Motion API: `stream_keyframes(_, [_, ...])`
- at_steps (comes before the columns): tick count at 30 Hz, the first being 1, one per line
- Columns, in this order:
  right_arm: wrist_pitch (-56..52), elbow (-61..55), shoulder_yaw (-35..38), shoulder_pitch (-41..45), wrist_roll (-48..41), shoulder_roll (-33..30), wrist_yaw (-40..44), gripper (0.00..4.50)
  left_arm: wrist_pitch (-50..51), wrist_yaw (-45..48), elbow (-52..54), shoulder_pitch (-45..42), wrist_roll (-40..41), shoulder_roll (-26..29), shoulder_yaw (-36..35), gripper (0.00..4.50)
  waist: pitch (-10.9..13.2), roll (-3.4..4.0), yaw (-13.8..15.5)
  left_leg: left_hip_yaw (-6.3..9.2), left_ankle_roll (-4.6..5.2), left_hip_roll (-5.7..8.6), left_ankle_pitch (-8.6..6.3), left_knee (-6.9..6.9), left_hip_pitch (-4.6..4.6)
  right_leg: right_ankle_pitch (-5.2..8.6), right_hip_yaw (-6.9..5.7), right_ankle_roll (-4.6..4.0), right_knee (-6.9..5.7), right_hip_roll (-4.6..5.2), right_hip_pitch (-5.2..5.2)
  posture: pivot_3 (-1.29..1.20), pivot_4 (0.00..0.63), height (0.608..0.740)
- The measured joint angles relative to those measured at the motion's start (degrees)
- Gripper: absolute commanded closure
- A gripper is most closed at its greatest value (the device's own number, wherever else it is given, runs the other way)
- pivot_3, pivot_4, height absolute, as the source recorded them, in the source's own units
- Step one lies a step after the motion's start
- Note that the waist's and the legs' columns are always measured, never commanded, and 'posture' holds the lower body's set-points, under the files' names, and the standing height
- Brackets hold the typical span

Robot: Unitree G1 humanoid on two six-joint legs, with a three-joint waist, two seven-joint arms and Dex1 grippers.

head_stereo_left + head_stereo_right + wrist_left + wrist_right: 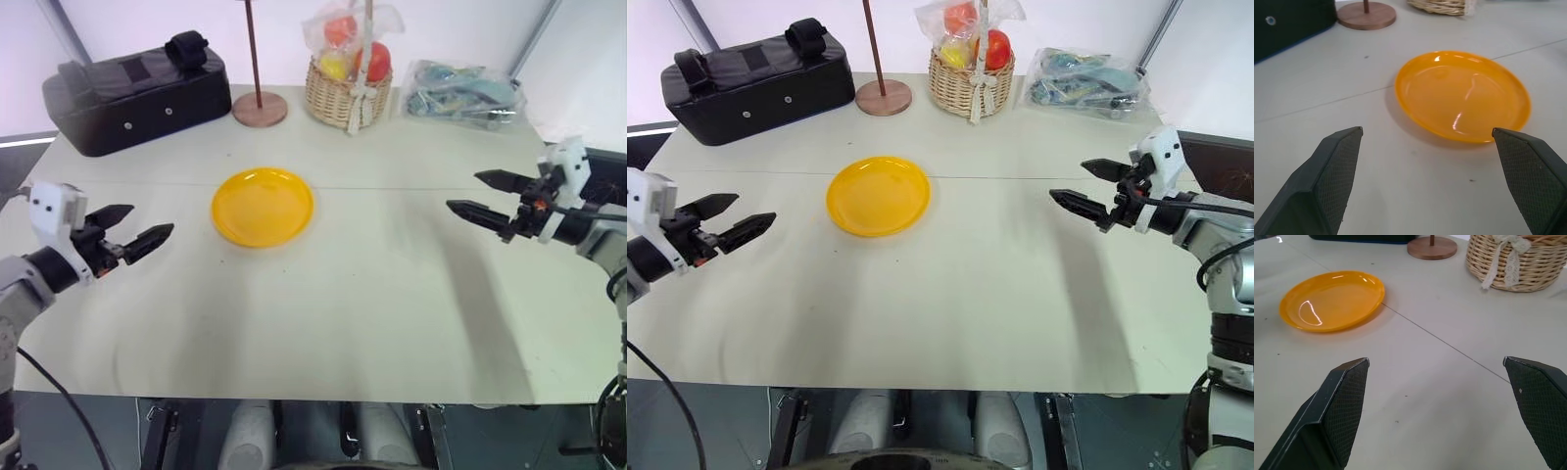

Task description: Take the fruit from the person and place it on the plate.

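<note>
The yellow-orange plate (263, 206) lies empty on the white table (372, 294), a little left of the middle. My left gripper (152, 218) hovers to the plate's left, open, its fingertips pointing toward the plate with nothing between them. My right gripper (462, 191) hovers over the table's right side, also open and empty, pointing left. In the left wrist view the plate (1464, 93) sits just beyond the two spread fingers (1332, 171). In the right wrist view the plate (1332, 298) lies farther off. The person is out of view.
Along the table's far edge stand a black bag (137, 93), a round wooden base with a pole (260, 108), a wicker basket (343, 93) of plastic-wrapped fruits and a clear bag of items (460, 93). The table's front edge (294, 397) is close to me.
</note>
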State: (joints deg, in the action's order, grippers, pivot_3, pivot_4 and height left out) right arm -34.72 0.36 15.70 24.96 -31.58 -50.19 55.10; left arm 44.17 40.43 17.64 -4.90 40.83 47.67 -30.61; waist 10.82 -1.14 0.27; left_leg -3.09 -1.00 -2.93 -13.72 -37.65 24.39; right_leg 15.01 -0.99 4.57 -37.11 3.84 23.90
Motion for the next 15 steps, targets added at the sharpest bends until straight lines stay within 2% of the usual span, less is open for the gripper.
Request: stream_keyframes(15, [-1.8,-2.7,-1.4,-1.7,-0.3,2.0,-2.0,0.0,1.5,-1.5,1.8,1.5,3.2,-1.0,-0.2,0.06,0.0,0.0,0.0,-0.1,0.0,0.0,0.0,0.01,0.01,-0.01,0.1,0.03,-0.02,-0.01,0.08,0.0,0.15,0.74])
